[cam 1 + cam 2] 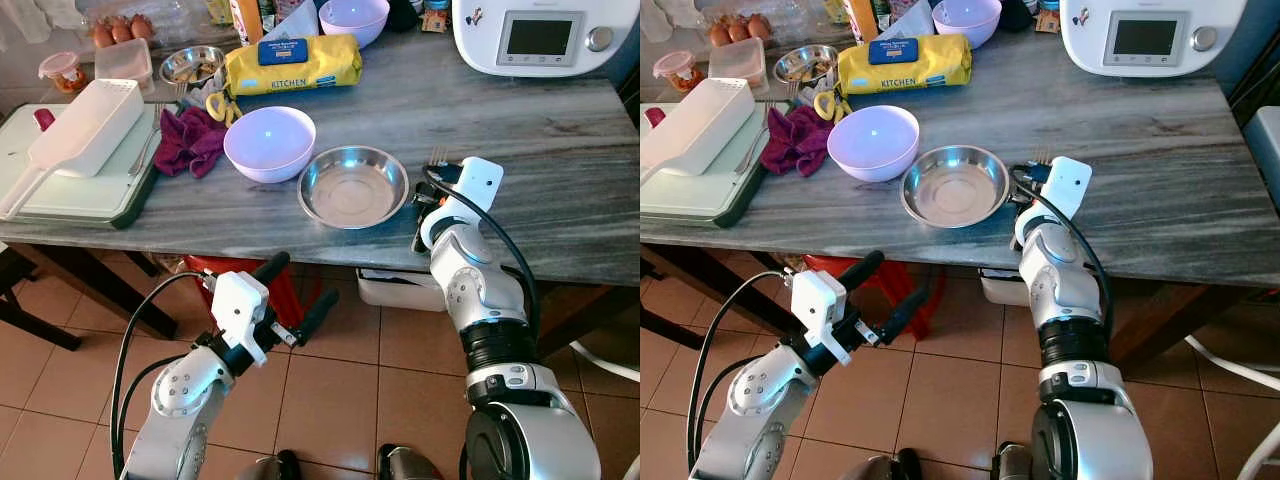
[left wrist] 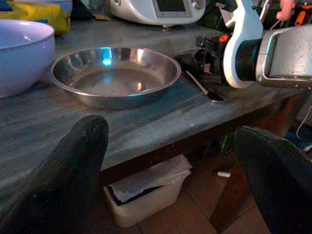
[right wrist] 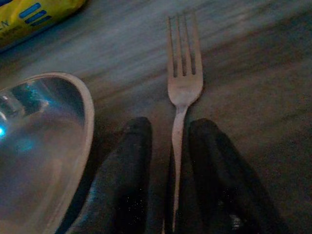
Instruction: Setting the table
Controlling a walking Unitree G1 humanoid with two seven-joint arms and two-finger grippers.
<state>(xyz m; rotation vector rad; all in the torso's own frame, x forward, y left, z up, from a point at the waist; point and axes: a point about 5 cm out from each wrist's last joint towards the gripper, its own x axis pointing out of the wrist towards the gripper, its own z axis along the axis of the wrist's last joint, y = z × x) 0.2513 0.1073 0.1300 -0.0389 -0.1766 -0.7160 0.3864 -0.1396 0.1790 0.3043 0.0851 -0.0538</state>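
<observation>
Right wrist view shows the right gripper [image 3: 170, 161] with both black fingers [image 3: 127, 170] clenched on the handle of a fork [image 3: 183, 83], a dull silver one with four tines lying flat on the grey table [image 1: 560, 140], just beside a steel bowl [image 1: 353, 186] at the left edge of the frame. Lower left, the left gripper [image 1: 295, 290] hangs below the table edge, fingers spread and holding nothing.

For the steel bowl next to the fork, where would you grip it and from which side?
Grip the steel bowl by its thin flared rim, one finger inside and one outside. Its walls are shallow and it is too wide to span whole. Probably come from the near table edge on its left: the right gripper and fork lie along its right side, and the lilac bowl crowds its far left.
</observation>
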